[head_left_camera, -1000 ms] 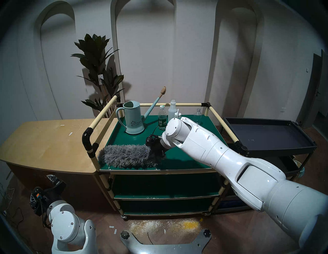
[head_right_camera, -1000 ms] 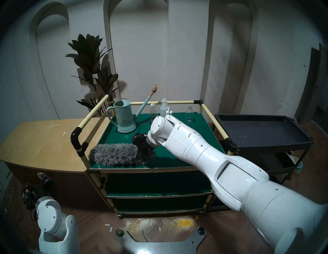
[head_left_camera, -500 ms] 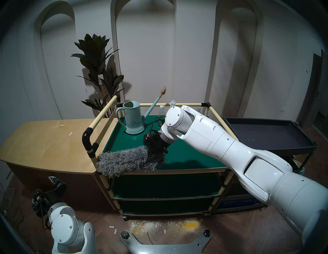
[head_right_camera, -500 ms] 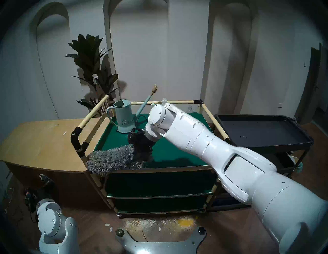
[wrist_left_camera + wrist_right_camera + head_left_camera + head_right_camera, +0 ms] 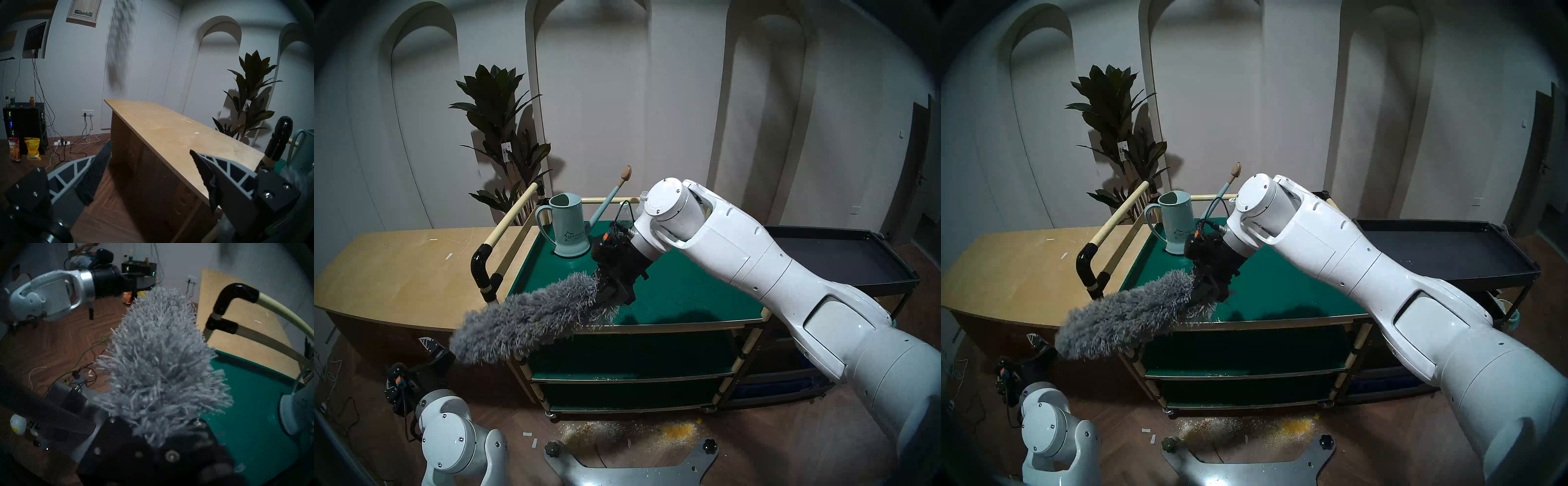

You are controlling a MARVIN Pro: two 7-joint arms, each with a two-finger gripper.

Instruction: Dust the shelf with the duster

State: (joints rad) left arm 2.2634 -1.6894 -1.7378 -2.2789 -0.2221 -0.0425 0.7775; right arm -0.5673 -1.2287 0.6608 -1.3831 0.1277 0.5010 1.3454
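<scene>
Now one duster (image 5: 531,319) gripped by right gripper (image 5: 612,288) overhangs one shelf (image 5: 680,292); left gripper (image 5: 151,162) gapes, holding nothing.

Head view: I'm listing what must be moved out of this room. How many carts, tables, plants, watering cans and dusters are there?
carts: 2, one with the green shelf, one black tray cart
plywood table: 1
plant: 1
watering can: 1
duster: 1
Total: 6
</scene>
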